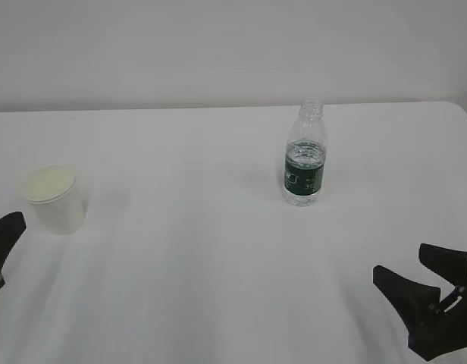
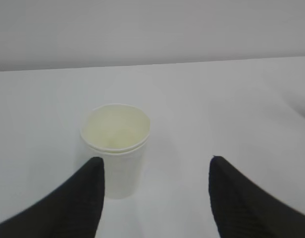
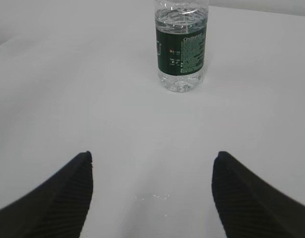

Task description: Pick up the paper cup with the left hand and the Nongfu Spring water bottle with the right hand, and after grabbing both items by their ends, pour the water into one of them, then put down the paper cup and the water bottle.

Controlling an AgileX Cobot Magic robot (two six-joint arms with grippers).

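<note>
White paper forms the small tapered paper cup (image 1: 55, 199), which stands upright on the left of the plain white surface (image 1: 195, 258); its rolled rim rings a cream-pale inside, and whether anything lies in it cannot be told. Well apart to the right stands the Nongfu Spring water bottle (image 1: 305, 155), a small clear ribbed plastic bottle with a dark green label band and a narrow threaded neck with no cap. The water (image 3: 182, 17), clear and colourless, shows through its transparent wall above the label.

Black ridged fingers (image 2: 78, 198) of the left hand (image 2: 153, 163) stand spread and released; in the left wrist view the cup sits just beyond the left finger, nearer it than the right one, and contact cannot be told. In the exterior view only one dark tip of this hand shows at the left edge, just beside the cup.

Near the lower right corner, the right hand (image 1: 417, 271) is likewise released, its two black fingers parted and grasping nothing, with the bottle well ahead of it on the bare surface.
</note>
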